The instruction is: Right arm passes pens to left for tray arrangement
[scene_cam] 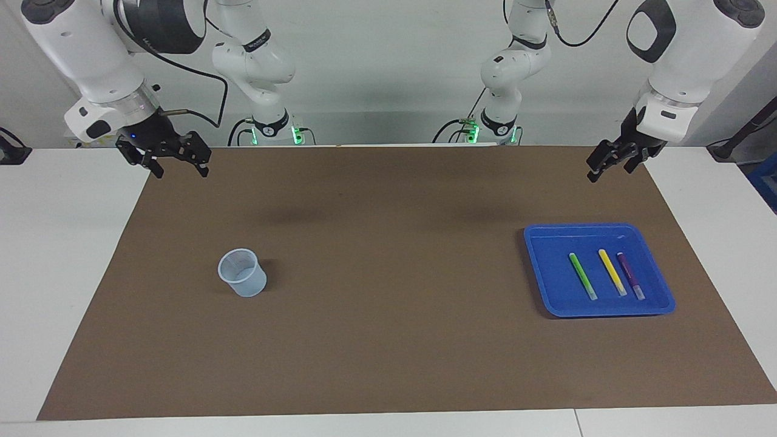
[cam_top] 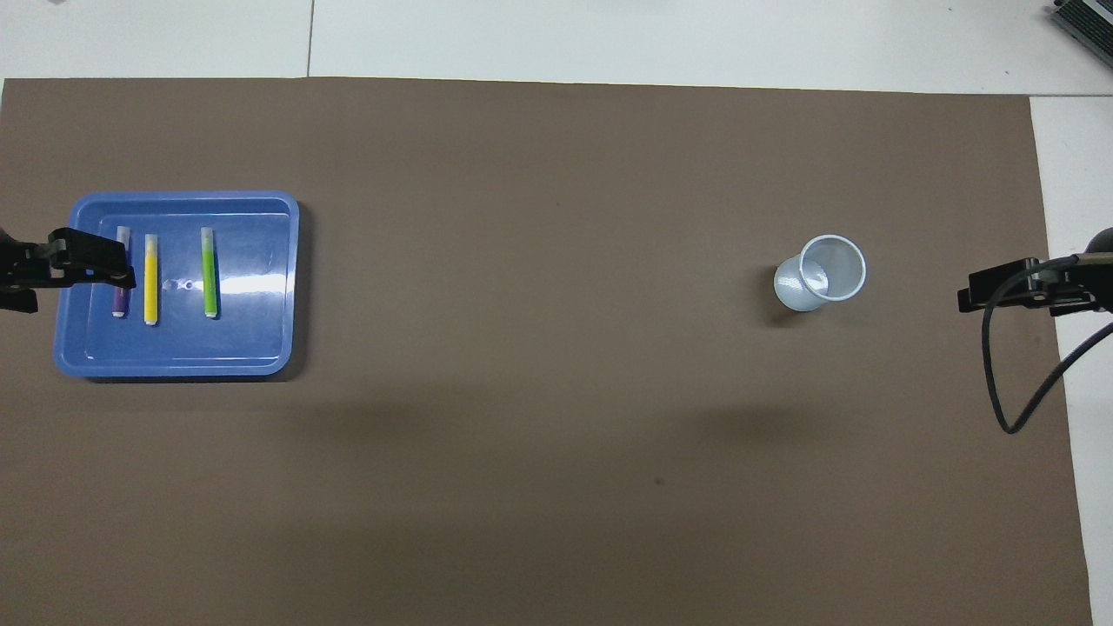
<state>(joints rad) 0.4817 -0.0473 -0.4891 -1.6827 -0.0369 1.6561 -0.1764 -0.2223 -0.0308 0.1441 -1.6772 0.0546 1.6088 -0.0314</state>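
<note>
Lying side by side in the shallow bright blue plastic tray [scene_cam: 658, 274], the three slim marker pens look arranged on purpose: the green pen [scene_cam: 583, 276], the yellow pen [scene_cam: 612, 272] and the purple pen [scene_cam: 631, 275] run roughly parallel, none touching another, pale ends all pointing away from the robots. That tidy row suggests the arranging is done. The tray sits on the brown mat [scene_cam: 388, 340] toward the left arm's end of the tabletop [scene_cam: 54, 255]. The left pincer [scene_cam: 613, 159] hangs empty in the air with its fingers apart, over the mat's edge on the robots' side of the tray, which I judge to be a pulled-back pose clear of the pens. The right pincer [scene_cam: 173, 159] waits raised over the mat's edge at its own end, fingers apart and holding nothing. A small translucent pale-blue plastic cup [scene_cam: 242, 272] stands upright and apparently empty, well apart from the tray. No brand, label or writing is legible on the pens, tray or cup
</note>
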